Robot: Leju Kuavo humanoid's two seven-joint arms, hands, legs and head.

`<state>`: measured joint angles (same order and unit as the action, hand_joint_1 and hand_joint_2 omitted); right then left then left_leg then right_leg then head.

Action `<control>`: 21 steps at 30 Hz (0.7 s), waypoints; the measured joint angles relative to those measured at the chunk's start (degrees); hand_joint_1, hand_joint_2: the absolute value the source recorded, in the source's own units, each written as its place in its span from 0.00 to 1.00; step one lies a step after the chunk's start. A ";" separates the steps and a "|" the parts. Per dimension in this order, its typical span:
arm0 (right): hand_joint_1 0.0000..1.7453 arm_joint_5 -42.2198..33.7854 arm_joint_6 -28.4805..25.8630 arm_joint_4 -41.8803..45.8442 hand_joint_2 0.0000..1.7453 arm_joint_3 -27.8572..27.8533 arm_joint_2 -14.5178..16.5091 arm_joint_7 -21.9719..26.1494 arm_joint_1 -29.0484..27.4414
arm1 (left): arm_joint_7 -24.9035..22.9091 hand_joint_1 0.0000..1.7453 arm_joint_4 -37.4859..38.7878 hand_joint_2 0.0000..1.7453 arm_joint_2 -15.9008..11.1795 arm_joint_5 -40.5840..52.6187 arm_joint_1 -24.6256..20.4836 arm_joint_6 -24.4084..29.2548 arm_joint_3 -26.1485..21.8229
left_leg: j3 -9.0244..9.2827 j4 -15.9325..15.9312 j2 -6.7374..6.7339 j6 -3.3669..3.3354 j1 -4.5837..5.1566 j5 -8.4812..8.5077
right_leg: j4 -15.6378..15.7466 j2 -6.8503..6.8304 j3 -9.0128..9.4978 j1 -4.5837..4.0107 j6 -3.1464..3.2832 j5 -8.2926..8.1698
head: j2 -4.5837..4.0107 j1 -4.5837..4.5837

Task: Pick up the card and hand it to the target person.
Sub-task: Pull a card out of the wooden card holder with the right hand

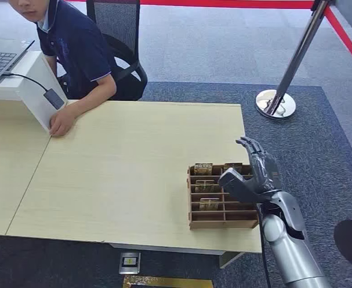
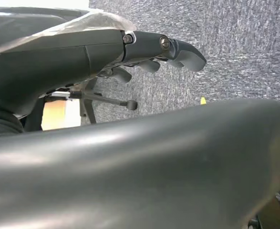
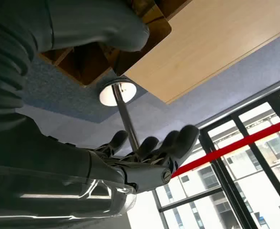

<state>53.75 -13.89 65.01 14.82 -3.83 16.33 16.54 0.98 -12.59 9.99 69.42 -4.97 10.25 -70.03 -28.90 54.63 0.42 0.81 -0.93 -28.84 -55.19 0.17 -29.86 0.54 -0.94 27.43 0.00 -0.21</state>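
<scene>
You are looking at a pick that is not yet made; the right hand [image 1: 255, 174] is hovering at the 3 o'clock edge of the wooden card rack [image 1: 222, 224], fingers spread apart and holding nothing, thumb reaching in over the rack's right-hand compartments; so the grasp, the lift and the handover are all, by my judgement, lying ahead of you.

The cards are sitting in the rack, standing in its slots; three cards are showing in the left column, with another in the right column towards 12 o'clock; I cannot tell which one you are meant to take.

The person [image 1: 77, 51] is sitting at about 10 o'clock across the table [image 1: 133, 162], well apart from the rack, one hand resting on the table beside a white box.

The left hand [image 2: 160, 52] is hanging off the table over grey carpet; its fingers are lying loosely apart and it is gripping nothing.

On materials: the rack is looking like thin brown board, slotted into shallow rectangular cells, rigid and light; the cards are small, flat and patterned, probably stiff and awkward to pinch from a narrow cell; the table is a smooth pale wood laminate; the hand is showing dark, hard fingers on a silver arm.
</scene>
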 joint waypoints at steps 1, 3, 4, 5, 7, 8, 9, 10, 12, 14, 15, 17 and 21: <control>1.00 0.00 0.00 0.00 1.00 0.00 0.00 -0.01 0.02 | 0.00 0.00 0.00 0.00 0.00 0.00 0.00 0.00 0.00 | 0.00 0.00 0.00 0.00 0.00 0.00 | 0.00 0.00 0.00 0.00 0.00 0.00 | -0.01 0.00; 1.00 0.01 0.02 0.03 1.00 0.01 0.01 -0.02 0.04 | 0.00 0.00 0.00 0.00 0.00 0.00 0.00 0.01 0.00 | 0.00 0.00 0.00 0.00 0.00 0.00 | 0.00 0.00 0.00 0.00 0.00 0.00 | -0.02 -0.01; 1.00 0.02 0.04 0.06 1.00 0.02 0.01 -0.02 0.05 | 0.00 0.00 0.00 0.00 0.00 0.00 0.01 0.02 0.00 | 0.00 0.00 0.00 0.00 0.00 0.00 | 0.00 0.00 0.00 0.00 0.00 0.00 | -0.02 -0.01; 1.00 0.02 0.06 0.12 1.00 0.03 0.02 -0.02 0.04 | 0.00 0.00 0.00 0.00 0.00 -0.01 0.01 0.02 0.00 | 0.00 0.00 0.00 0.00 0.00 0.00 | 0.00 0.00 0.00 0.00 0.00 0.00 | -0.02 -0.01; 1.00 0.02 0.13 0.25 1.00 0.04 0.02 -0.02 0.05 | 0.00 0.00 0.00 0.00 0.00 -0.02 0.01 0.02 0.00 | 0.00 0.00 0.00 0.00 0.00 0.00 | 0.00 0.00 0.00 0.00 0.00 0.00 | -0.02 0.00; 1.00 0.02 0.16 0.32 1.00 0.05 0.02 -0.02 0.05 | 0.00 0.00 0.00 0.00 0.00 -0.02 0.01 0.02 0.00 | 0.00 0.00 0.00 0.00 0.00 0.00 | 0.00 0.00 0.00 0.00 0.00 0.00 | -0.02 -0.01; 0.99 0.02 0.21 0.41 1.00 0.05 0.02 -0.03 0.05 | 0.00 0.00 0.00 0.00 0.00 -0.01 0.01 0.02 0.00 | 0.00 0.00 0.00 0.00 0.00 0.00 | 0.00 0.00 0.00 0.00 0.00 0.00 | -0.02 -0.01; 0.98 0.02 0.24 0.49 1.00 0.07 0.02 -0.03 0.05 | 0.00 0.00 0.00 0.00 0.00 -0.01 0.01 0.02 0.00 | 0.00 0.00 0.00 0.00 0.00 0.00 | 0.00 0.00 0.00 0.00 0.00 0.00 | -0.02 -0.01; 0.93 0.02 0.27 0.65 1.00 0.08 0.02 -0.04 0.04 | 0.00 0.00 0.00 0.00 0.00 0.00 0.01 0.02 0.00 | 0.00 0.00 0.00 0.00 0.00 0.00 | 0.00 0.00 0.00 0.00 0.00 0.00 | -0.01 -0.01; 0.88 0.01 0.27 0.84 1.00 0.09 0.02 -0.04 0.01 | 0.00 0.00 0.00 0.00 0.00 0.00 0.01 0.02 0.00 | 0.00 0.00 0.00 0.00 0.00 0.00 | 0.00 0.00 0.00 0.00 0.00 0.00 | -0.01 -0.01; 0.87 0.01 0.28 0.94 1.00 0.10 0.02 -0.04 0.00 | 0.00 0.00 0.00 0.00 0.00 0.00 0.01 0.02 0.00 | 0.00 0.00 0.00 0.00 0.00 0.00 | 0.00 0.00 0.00 0.00 0.00 0.00 | -0.01 -0.01; 0.84 0.00 0.31 1.07 1.00 0.11 0.02 -0.04 -0.01 | 0.00 0.00 0.00 0.00 0.00 0.00 0.02 0.02 0.00 | 0.01 0.00 0.00 0.00 0.00 0.00 | 0.00 0.00 0.00 0.00 0.00 0.00 | -0.02 -0.01; 0.81 -0.01 0.44 1.08 1.00 0.11 0.02 -0.04 -0.02 | 0.00 0.00 0.00 0.00 0.00 -0.02 0.02 0.02 0.00 | 0.01 0.00 0.00 0.00 0.00 0.00 | 0.00 0.00 0.00 0.00 0.00 0.00 | -0.01 -0.01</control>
<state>53.74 -13.45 66.10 14.93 -3.80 16.28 16.53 0.98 -12.59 9.99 69.40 -4.95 10.27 -70.03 -28.89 54.63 0.42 0.81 -0.93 -28.84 -55.19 0.17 -29.85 0.54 -0.94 27.43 -0.01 -0.22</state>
